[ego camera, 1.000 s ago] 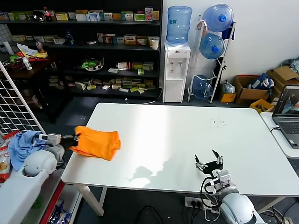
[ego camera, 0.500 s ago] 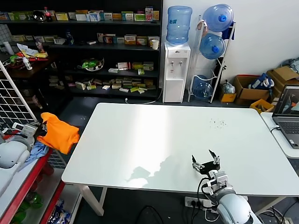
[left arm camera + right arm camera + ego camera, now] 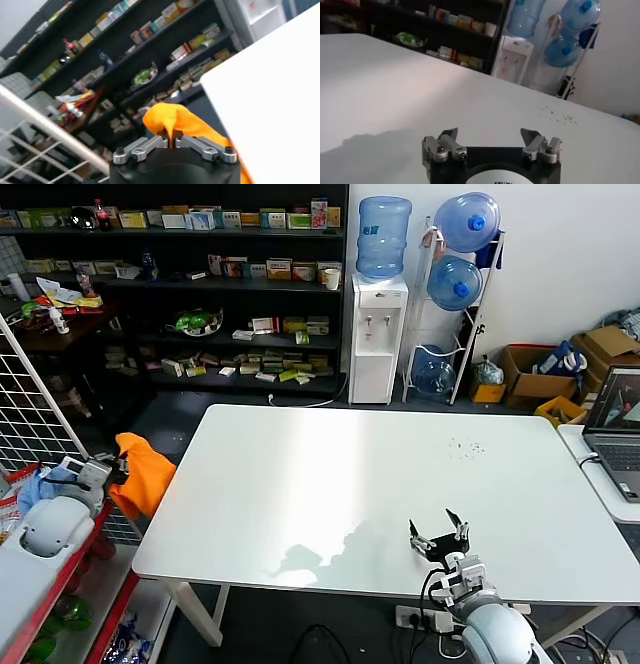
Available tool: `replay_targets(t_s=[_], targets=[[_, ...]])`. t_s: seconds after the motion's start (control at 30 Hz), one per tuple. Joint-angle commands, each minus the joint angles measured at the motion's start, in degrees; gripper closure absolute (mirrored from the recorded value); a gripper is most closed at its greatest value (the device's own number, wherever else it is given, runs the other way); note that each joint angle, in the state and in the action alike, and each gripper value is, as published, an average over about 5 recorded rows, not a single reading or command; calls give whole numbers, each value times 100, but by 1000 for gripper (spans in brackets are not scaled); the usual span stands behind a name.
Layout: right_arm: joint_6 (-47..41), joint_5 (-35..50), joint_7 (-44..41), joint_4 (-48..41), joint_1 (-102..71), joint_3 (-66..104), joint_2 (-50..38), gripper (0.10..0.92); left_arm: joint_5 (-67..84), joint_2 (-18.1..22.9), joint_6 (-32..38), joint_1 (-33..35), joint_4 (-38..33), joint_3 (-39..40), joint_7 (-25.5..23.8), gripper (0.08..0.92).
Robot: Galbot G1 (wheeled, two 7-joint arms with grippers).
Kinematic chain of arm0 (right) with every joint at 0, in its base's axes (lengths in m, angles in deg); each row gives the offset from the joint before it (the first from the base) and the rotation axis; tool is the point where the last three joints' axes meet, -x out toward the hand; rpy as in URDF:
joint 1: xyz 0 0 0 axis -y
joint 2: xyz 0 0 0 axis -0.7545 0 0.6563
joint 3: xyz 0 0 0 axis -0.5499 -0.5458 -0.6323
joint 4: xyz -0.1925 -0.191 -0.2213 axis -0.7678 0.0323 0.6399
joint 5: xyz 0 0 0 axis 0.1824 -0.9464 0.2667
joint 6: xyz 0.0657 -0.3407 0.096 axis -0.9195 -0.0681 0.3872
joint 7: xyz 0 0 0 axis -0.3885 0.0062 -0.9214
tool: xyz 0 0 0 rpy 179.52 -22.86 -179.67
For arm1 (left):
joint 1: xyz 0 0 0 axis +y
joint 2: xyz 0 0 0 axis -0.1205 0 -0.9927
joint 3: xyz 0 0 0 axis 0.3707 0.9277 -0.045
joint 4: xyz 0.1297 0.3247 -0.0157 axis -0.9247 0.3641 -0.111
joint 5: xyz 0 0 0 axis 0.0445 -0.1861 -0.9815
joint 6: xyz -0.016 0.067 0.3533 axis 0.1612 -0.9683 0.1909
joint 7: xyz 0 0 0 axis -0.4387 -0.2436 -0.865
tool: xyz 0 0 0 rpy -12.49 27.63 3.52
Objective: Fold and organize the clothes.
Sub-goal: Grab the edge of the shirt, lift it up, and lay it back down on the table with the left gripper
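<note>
With our left gripper (image 3: pixel 171 142) pinching only 1 bunched edge of the orange T-shirt (image 3: pixel 142 473), dangling off the table (image 3: pixel 330 484) at 9 o'clock, it could slip; our right gripper (image 3: pixel 440 533) waits wide open, empty.

The room is unevenly but brightly lit, the light falling from overhead. A broad pale glare runs down the middle of the white table (image 3: pixel 330 484), washing out its surface there. Near the front edge lies a soft grey shadow (image 3: pixel 330 549) with blurred outline. The dark shelves (image 3: pixel 180 294) at the back stay dim by contrast. In the left wrist view the shelving leans steeply and looks soft, while the near gripper body is sharp. In the right wrist view the water bottles (image 3: pixel 560 20) are hazy and the tabletop shows a faint shadow.
</note>
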Motion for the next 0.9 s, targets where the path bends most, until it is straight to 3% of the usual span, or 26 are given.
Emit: replay_targets(t_s=[0.03,0.27,0.53,0.9], targets=[[2,-46,5,-6,-61,48,4,203,401,765,-218,265,-1132,215,293,869],[1,-57,5,-28,-54,123,-40,203,894,1363,-537,363,-1888,485,654,869],[7,-37,2,-34,-86,229,-123,203,1074,2265,-572,437,-1760,873,972,869],[58,-31,-2,-119,-143,389,-167,203,404,4360,-238,365,-703,1441,1095,869]])
